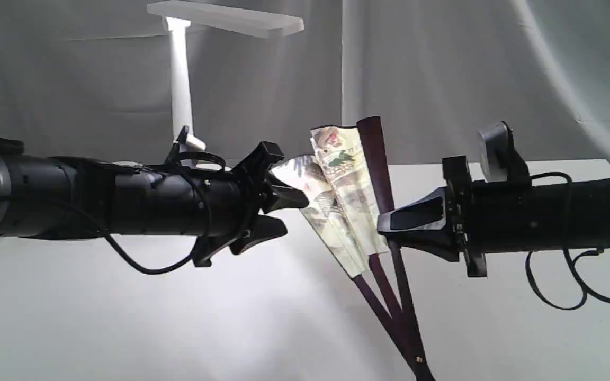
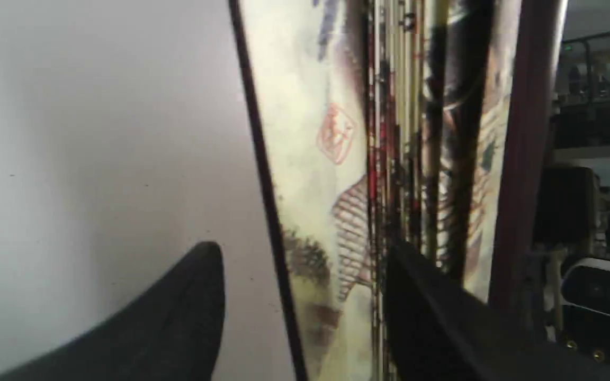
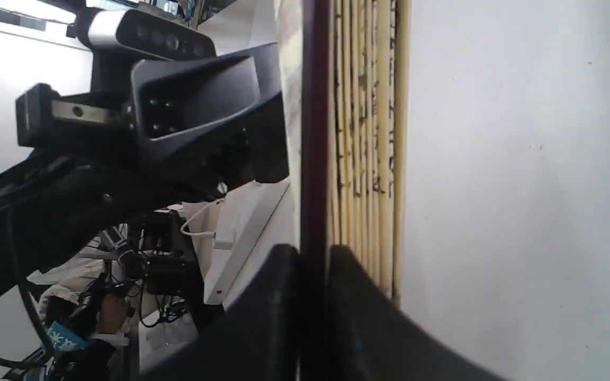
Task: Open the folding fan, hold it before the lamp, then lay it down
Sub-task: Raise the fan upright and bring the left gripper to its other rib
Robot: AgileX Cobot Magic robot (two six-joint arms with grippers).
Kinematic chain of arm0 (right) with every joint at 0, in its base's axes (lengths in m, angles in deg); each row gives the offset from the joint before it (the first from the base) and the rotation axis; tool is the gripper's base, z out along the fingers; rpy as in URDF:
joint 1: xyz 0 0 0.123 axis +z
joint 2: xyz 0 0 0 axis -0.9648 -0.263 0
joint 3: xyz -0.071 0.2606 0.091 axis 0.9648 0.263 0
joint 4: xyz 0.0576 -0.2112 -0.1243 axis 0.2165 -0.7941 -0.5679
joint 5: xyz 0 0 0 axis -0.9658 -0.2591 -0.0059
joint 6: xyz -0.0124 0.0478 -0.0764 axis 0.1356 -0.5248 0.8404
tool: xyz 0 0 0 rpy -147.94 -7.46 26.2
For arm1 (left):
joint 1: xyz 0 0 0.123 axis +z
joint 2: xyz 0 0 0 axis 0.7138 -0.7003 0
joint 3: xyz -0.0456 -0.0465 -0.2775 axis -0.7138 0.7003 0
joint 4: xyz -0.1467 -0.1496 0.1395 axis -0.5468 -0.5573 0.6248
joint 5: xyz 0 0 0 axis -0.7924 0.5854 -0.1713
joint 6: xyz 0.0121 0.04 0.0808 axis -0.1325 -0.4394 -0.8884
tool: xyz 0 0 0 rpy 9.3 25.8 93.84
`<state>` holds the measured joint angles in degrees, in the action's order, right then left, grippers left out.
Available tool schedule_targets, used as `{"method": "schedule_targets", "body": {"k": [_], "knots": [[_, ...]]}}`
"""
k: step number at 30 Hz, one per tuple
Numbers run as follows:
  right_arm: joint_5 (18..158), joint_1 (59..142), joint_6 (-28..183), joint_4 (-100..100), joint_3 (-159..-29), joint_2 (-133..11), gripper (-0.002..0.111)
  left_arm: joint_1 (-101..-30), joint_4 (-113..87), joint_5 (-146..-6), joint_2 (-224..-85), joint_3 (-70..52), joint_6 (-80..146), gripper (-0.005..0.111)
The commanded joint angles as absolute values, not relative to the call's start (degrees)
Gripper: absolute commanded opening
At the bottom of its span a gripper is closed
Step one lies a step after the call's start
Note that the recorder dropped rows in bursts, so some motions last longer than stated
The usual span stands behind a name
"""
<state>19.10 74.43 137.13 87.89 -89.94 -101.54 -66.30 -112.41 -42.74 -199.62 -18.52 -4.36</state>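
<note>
The folding fan (image 1: 343, 193) stands partly spread above the white table, painted cream pleats up, maroon ribs converging at the pivot low down. My right gripper (image 1: 387, 233) is shut on the fan's maroon guard (image 3: 313, 159), with the pleat stack (image 3: 368, 132) beside it. My left gripper (image 1: 294, 217) is open at the fan's left edge. In the left wrist view the black-edged outer pleat (image 2: 310, 174) lies between my left gripper's (image 2: 305, 296) wide-apart fingers (image 2: 178, 317). The white lamp (image 1: 180, 79) stands behind the left arm, its bar head at the top.
A grey cloth backdrop (image 1: 469, 69) hangs behind the white table (image 1: 178, 317). Black cables (image 1: 564, 286) loop under the right arm. The left arm and its wrist camera (image 3: 146, 34) fill one side of the right wrist view.
</note>
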Motion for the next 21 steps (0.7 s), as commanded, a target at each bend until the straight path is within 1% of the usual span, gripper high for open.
{"method": "schedule_targets", "body": {"k": [1, 9, 11, 15, 16, 21], "knots": [[18.26, 74.21, 138.04, 89.12, -89.8, -100.76, 0.0, -66.11, -112.62, -40.12, -201.57, -20.63, -4.85, 0.048], [18.26, 74.21, 138.04, 89.12, -89.8, -100.76, 0.0, -66.11, -112.62, -39.17, -204.49, -23.63, -4.0, 0.048], [18.26, 74.21, 138.04, 89.12, -89.8, -100.76, 0.0, -66.11, -112.62, -38.76, -205.02, -24.14, -3.85, 0.044], [18.26, 74.21, 138.04, 89.12, -89.8, -100.76, 0.0, -66.11, -112.62, -38.87, -205.44, -25.03, -3.35, 0.031], [18.26, 74.21, 138.04, 89.12, -89.8, -100.76, 0.0, -66.11, -112.62, -38.87, -205.49, -25.2, -3.35, 0.03], [18.26, 74.21, 138.04, 89.12, -89.8, -100.76, 0.0, -66.11, -112.62, -39.27, -206.04, -25.2, -3.35, 0.029]]}}
